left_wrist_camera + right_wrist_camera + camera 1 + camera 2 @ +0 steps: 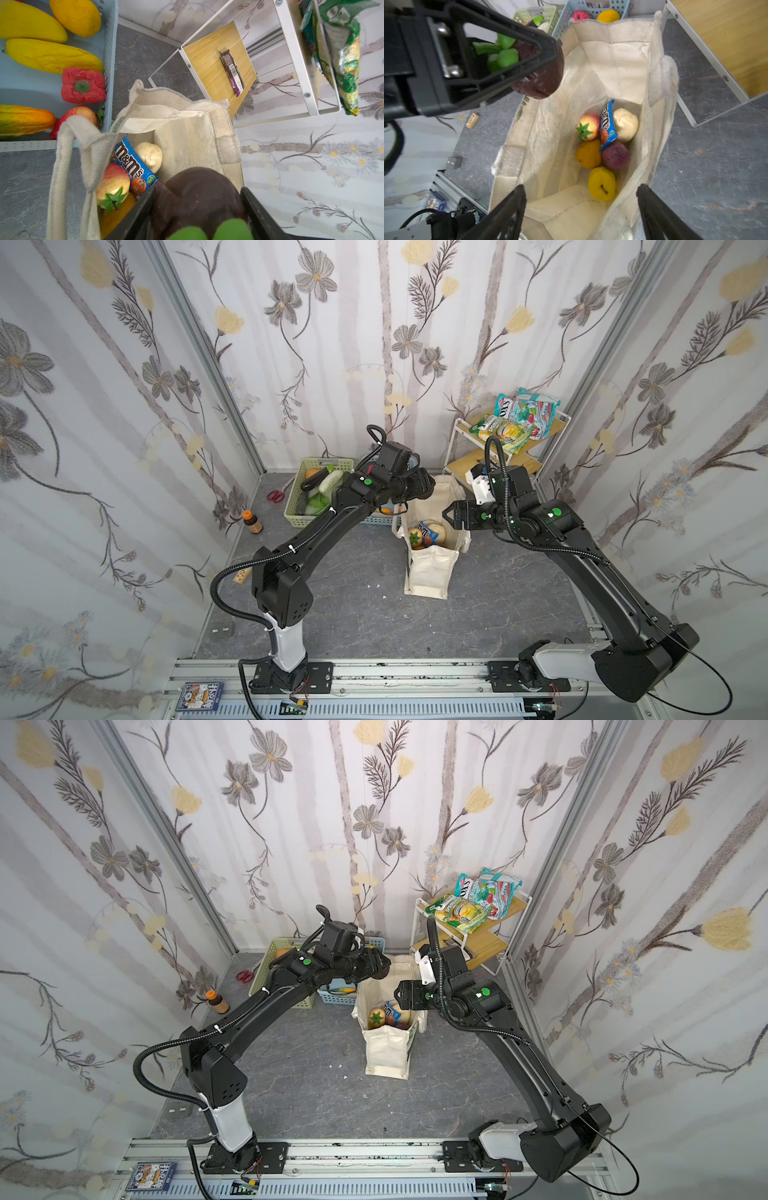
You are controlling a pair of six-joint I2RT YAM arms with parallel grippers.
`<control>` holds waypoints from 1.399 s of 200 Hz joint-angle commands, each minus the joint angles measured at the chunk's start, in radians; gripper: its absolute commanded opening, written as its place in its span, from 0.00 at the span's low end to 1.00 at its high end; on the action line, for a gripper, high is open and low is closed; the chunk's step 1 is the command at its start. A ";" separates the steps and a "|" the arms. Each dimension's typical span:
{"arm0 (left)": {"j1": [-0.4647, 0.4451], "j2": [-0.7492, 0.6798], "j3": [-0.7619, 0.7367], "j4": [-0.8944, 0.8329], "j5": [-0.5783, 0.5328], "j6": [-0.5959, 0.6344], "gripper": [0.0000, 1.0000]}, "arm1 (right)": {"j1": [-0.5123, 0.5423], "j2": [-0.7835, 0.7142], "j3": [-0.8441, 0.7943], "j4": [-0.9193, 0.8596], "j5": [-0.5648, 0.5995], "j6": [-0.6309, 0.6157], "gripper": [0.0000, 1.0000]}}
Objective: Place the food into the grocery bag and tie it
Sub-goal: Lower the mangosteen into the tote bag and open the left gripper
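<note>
Both arms stand on the near mounting rail (374, 672) and lean inward over the grey table (353, 614). The left arm rises from its base, bends at the elbow and stretches forward and to the right. The right arm mirrors it, with its forearm angled to the left. Between them the grocery bag (428, 568) stands upright and open-mouthed in both top views. It holds a blue candy packet (607, 124), a cream piece (626, 124), a red-yellow fruit with green leaves (588, 126), an orange piece (588, 153), a purple piece (615, 155) and a yellow piece (602, 184). The right gripper (581, 187) hovers above the bag's right rim with its jaws spread wide and nothing between them. The bag's contents lie directly below its gap. The left gripper (419, 485) is poised over the far left part of the bag's mouth. Its jaws are clamped on either side of a dark mangosteen (197, 197), whose green cap faces the wrist and whose rounded end points down toward the bag, above the contents and clear of them. Beyond the bag sit a blue basket (110, 62) of fruit and a green basket (291, 506). A white rack (457, 435) with snack bags (519, 418) stands at the far right.
</note>
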 commanded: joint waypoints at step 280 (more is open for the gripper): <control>-0.119 0.403 0.143 -0.252 -0.158 0.174 0.87 | -0.016 -0.062 -0.088 -0.028 0.045 -0.059 0.84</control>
